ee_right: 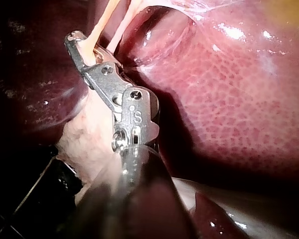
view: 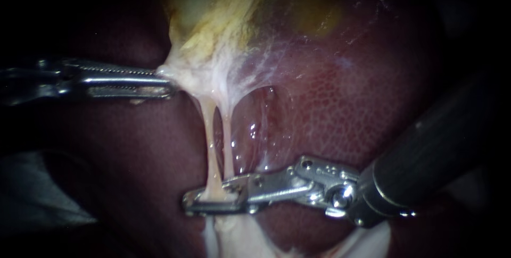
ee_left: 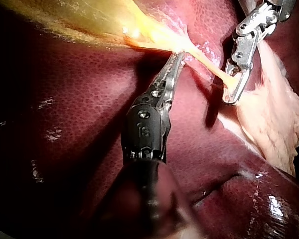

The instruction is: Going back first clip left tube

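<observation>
The right instrument (view: pixel 205 202) has its two jaws closed around the left tube (view: pixel 209 141). One jaw lies on each side of the tube, and both press against it near its lower end. The endoscope view shows the tube as a pale strand that runs from the jaws towards the gallbladder (view: pixel 213 13). The right tube (view: pixel 228 146) runs just beside it, on the side nearer the instrument's hinge. It passes behind the base of the jaws and is not held between them. In the right wrist view, the left tube (ee_right: pixel 100 20) crosses between the jaws of the instrument (ee_right: pixel 79 45) close to their tips. The right tube (ee_right: pixel 120 27) runs clear of the jaws, next to the hinge. Ragged pale tissue (ee_right: pixel 87 139) lies under the shaft, and the liver (ee_right: pixel 229 99) bulges beside it.

The left instrument (view: pixel 162 80) has its jaws closed on the white tissue where the gallbladder narrows into the two tubes. The left wrist view shows that instrument (ee_left: pixel 178 57) gripping at the root of the left tube (ee_left: pixel 209 64). From there the tube stretches taut, to the right and somewhat down the picture, into the jaws of the right instrument (ee_left: pixel 232 87). The liver (ee_left: pixel 79 99) lies under both shafts.
</observation>
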